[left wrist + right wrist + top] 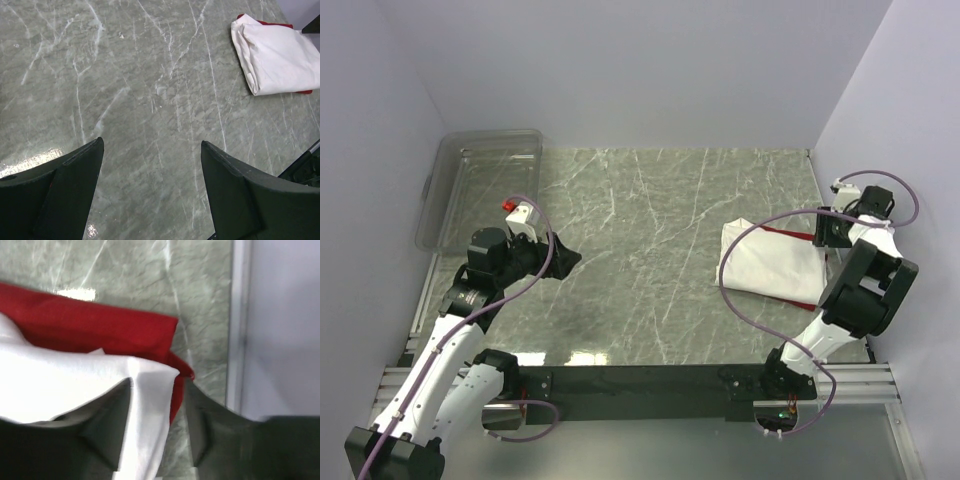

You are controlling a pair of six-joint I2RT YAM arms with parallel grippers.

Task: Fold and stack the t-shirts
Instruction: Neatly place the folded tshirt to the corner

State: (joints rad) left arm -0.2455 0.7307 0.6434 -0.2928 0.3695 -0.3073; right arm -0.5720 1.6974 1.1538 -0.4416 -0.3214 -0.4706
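Note:
The white t-shirt (770,265) lies folded at the right of the table, on top of the red t-shirt (790,233), which shows only as thin edges along its far and near sides. Both also show in the left wrist view, the white one (280,55) over the red one (272,22). My right gripper (827,235) is low at the stack's far right corner. In its wrist view the right gripper (158,381) is open, straddling the white corner (75,385) and the red edge (100,325), with a gap to the right finger. My left gripper (152,165) is open and empty over bare table (565,258).
A clear plastic bin (485,180) stands at the back left, against the left wall. The table's right edge rail (240,315) and the right wall are close beside the right gripper. Marble tabletop (650,230) lies between the arms.

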